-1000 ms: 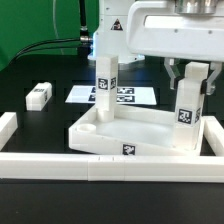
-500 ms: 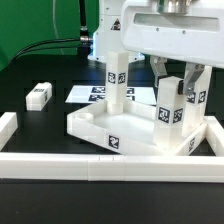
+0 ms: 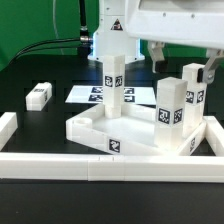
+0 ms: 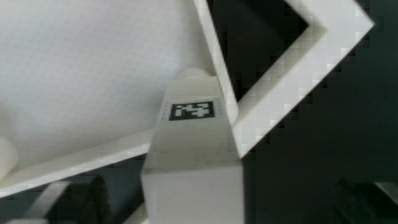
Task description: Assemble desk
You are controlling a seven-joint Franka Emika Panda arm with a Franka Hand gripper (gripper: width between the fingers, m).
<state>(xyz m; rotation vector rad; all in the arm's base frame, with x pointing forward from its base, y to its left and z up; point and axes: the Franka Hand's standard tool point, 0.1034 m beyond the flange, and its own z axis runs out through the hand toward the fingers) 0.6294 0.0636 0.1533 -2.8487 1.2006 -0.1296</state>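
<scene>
The white tabletop tray lies rim-up in the middle of the table, with a small tag on its near edge. Three white tagged legs stand upright in it: one at the far left corner, one at the near right, and one behind that. My gripper hangs just above the near right leg. Its dark fingers are spread wider than the leg. In the wrist view that leg runs between my jaws down to the tray rim.
A fourth leg lies loose on the black table at the exterior view's left. White border rails run along the front, left and right. The marker board lies behind the tray, and the robot base stands behind that.
The tray has turned together with the near right leg, and its edge tag has shifted left. My gripper has risen and its fingers have spread off the leg.
</scene>
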